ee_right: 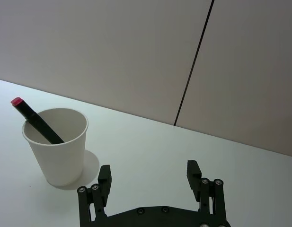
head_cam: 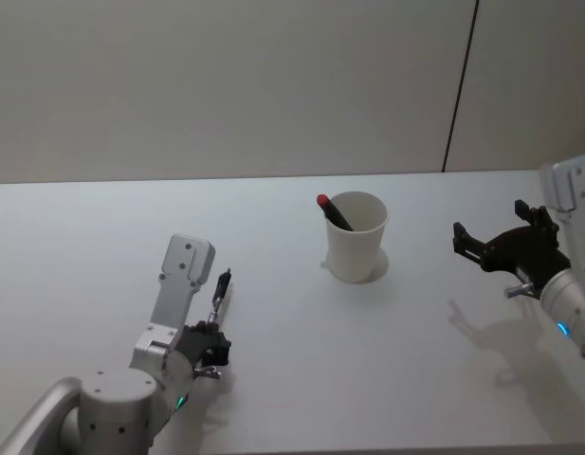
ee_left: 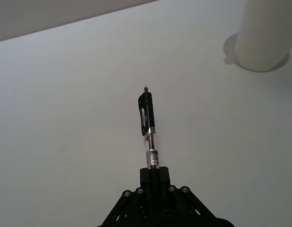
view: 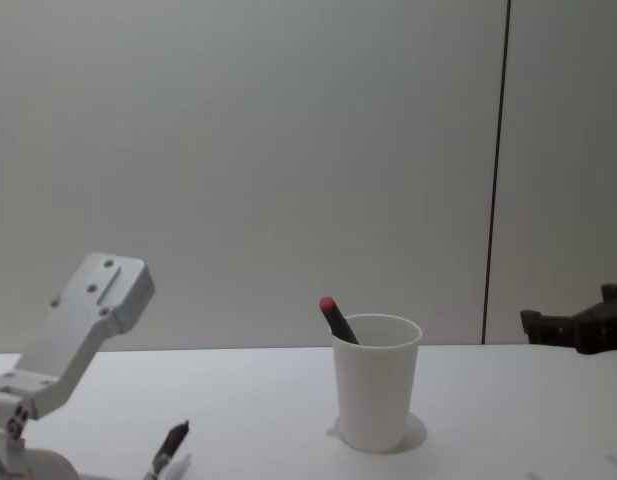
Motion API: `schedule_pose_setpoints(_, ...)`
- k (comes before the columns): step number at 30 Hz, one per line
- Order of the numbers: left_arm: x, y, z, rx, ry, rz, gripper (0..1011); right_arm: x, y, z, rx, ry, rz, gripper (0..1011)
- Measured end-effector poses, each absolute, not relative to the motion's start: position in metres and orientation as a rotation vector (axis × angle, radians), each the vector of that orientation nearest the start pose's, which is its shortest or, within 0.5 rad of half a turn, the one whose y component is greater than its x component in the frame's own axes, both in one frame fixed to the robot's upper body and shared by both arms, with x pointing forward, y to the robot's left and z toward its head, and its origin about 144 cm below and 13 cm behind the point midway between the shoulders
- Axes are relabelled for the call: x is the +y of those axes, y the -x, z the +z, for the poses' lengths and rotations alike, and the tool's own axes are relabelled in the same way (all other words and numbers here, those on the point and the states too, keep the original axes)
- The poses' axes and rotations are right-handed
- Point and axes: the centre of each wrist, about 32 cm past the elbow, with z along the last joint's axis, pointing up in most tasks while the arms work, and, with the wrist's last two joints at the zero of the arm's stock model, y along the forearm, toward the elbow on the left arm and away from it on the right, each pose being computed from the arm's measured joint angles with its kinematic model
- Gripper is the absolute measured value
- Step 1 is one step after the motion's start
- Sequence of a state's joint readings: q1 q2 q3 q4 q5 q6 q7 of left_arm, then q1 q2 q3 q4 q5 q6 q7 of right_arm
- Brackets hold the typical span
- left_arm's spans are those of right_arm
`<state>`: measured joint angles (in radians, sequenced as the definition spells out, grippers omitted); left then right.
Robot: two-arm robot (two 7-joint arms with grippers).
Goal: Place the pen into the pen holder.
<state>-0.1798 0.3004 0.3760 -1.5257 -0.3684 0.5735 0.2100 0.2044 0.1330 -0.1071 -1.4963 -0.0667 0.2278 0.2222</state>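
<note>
1. One pen [head_cam: 337, 212], black with a red end, stands inside the pen holder [head_cam: 356, 251]. It leans on the rim, and its red tip sticks out above the rim on the robot's left side.
2. Judging by that, the placement looks done for this pen. It is fully released and nothing touches it.
3. The pen holder is upright on the table [head_cam: 102, 237], about mid-table between the two arms and a bit nearer the right one.
4. The left gripper [ee_left: 154, 171] is clamped on the lower barrel of a second pen [ee_left: 148, 124], a black clip-top one with a silver section.
5. That second pen points away from the wrist and tilts up and forward. It sits low over the table, well apart from the pen holder, on the robot's left.
6. If the second pen also counts, what is left is to carry it to the cup, line it up over the mouth and let go. That is my guess only.
7. The left arm is folded low at the near-left corner, with the wrist close to the table. Whether the wrist touches the surface is not clear.
8. The right gripper [ee_right: 149, 169] has its jaws spread wide with nothing between them. It hovers above the table to the right of the pen holder, facing it and apart from it.
</note>
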Motion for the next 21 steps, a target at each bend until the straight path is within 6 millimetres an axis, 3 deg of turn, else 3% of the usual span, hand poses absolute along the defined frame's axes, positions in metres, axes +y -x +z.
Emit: schedule_pose_setpoints(21,0.222,-0.471,1.171,-0.011,-0.391,1.307,127,-0.236,-0.515,1.187,-0.063,0.253,-1.283,1002)
